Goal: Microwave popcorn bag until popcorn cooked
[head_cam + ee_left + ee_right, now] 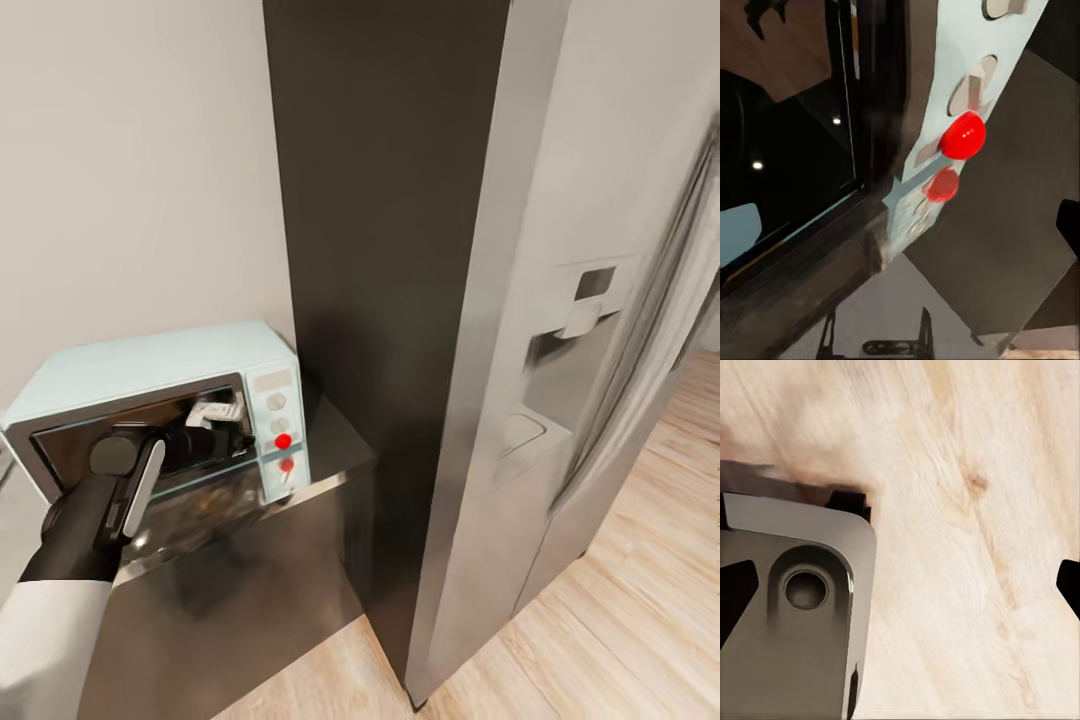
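Left claw [215,440] sits right at the microwave [150,370] door glass, just beside the control panel; finger spread can't be told from these views. Right claw state also can't be told: its wrist camera faces pale wood floor [967,510] with part of the robot's grey base [795,615]. One microwave on the steel bench [330,470]. On its panel: two white knobs [277,400], one red dot [283,441]. One steel fridge [560,330] stands to the right.

Pale mint microwave [150,365] with dark glass door, 2 white knobs [278,401] and 1 red button [283,441]. Brushed grey steel tabletop [340,440]; pale wood-grain floor [640,590]. Grey steel refrigerator [560,300].
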{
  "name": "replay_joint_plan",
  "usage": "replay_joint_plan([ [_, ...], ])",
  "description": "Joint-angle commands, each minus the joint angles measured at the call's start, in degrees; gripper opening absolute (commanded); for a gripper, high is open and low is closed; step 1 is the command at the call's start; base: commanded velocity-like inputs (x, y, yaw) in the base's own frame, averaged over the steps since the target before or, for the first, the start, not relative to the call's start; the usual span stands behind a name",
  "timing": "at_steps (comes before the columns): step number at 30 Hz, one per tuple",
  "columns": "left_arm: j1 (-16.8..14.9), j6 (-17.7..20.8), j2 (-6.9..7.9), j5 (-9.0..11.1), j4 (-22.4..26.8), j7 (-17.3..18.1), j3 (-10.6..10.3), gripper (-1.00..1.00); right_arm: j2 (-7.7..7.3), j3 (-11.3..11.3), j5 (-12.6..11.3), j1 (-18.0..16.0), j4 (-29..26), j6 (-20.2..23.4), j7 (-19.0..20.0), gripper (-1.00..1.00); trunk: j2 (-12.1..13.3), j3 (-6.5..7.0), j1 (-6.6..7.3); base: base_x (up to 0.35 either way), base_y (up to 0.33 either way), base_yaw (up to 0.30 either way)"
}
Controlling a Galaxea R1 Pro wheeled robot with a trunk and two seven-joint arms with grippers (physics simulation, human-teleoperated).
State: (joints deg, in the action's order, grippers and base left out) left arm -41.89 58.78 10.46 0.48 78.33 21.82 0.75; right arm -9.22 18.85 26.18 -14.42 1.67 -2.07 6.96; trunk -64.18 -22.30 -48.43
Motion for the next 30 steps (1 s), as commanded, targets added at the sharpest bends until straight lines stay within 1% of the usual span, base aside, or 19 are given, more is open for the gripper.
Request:
replay_joint_plan([
  [1,-0.04,0.34,0.01,0.07,0.05,0.15,0.04,1.0,-0.06,0.5,0.45,-0.08,0.17,-0.22,0.07,1.0,-0.05,-0.07,0.03,-0.311,0.0,0.0],
  [5,-0.03,0.45,-0.08,0.08,0.19,0.15,0.04,1.0,-0.01,0.5,0.45,-0.08,0.17,-0.23,0.05,1.0,-0.05,-0.07,0.03,-0.333,0.0,0.0],
  [8,-0.03,0.58,-0.73,0.09,0.25,0.15,0.04,1.0,-0.01,0.49,0.45,-0.08,0.17,-0.25,0.02,1.0,-0.05,-0.07,0.03,-0.344,0.0,0.0],
  [10,-0.03,0.67,-1.78,0.18,0.31,0.15,-0.02,1.0,0.0,0.51,0.45,-0.11,0.17,-0.23,0.0,1.0,-0.05,-0.07,0.03,-0.346,0.0,0.0],
  [11,-0.03,0.7,-3.72,0.19,0.25,0.14,0.01,1.0,0.0,0.52,0.45,-0.1,0.17,-0.17,-0.01,1.0,-0.05,-0.07,0.03,-0.347,0.0,0.0],
  [12,-0.03,0.71,-4.82,0.2,0.19,0.08,0.02,1.0,0.0,0.54,0.45,-0.09,0.17,-0.12,-0.01,1.0,-0.05,-0.07,0.03,-0.347,0.0,0.0],
  [15,-0.03,0.67,-6.7,0.29,-0.1,0.0,0.03,1.0,0.0,0.57,0.45,-0.09,0.17,-0.02,-0.02,1.0,-0.05,-0.07,0.03,-0.347,0.0,0.0],
  [19,0.41,0.51,-7.25,0.38,-0.27,-0.09,0.03,1.0,0.01,0.57,0.45,-0.09,0.17,0.0,-0.02,1.0,-0.05,-0.07,0.03,-0.347,0.0,0.0],
  [26,0.49,0.13,-7.72,0.48,-0.79,-0.33,0.04,1.0,0.04,0.55,0.4,-0.11,0.17,0.11,-0.02,1.0,-0.05,-0.07,0.03,-0.347,0.0,0.0],
  [28,0.58,-0.01,-7.83,0.55,-3.22,-0.55,0.04,1.0,0.02,0.56,0.4,-0.09,0.17,0.11,-0.02,1.0,-0.05,-0.07,0.03,-0.347,0.0,0.0],
  [29,0.65,-0.5,-7.92,0.81,-7.05,-0.61,0.04,1.0,0.03,0.57,0.4,-0.08,0.17,0.12,-0.02,1.0,-0.05,-0.07,0.03,-0.347,0.0,0.0],
  [30,0.7,-3.13,-8.29,1.51,-14.06,-0.66,0.04,1.0,0.06,0.56,0.4,-0.11,0.17,0.1,-0.02,1.0,-0.05,-0.07,0.03,-0.347,0.0,0.0],
])
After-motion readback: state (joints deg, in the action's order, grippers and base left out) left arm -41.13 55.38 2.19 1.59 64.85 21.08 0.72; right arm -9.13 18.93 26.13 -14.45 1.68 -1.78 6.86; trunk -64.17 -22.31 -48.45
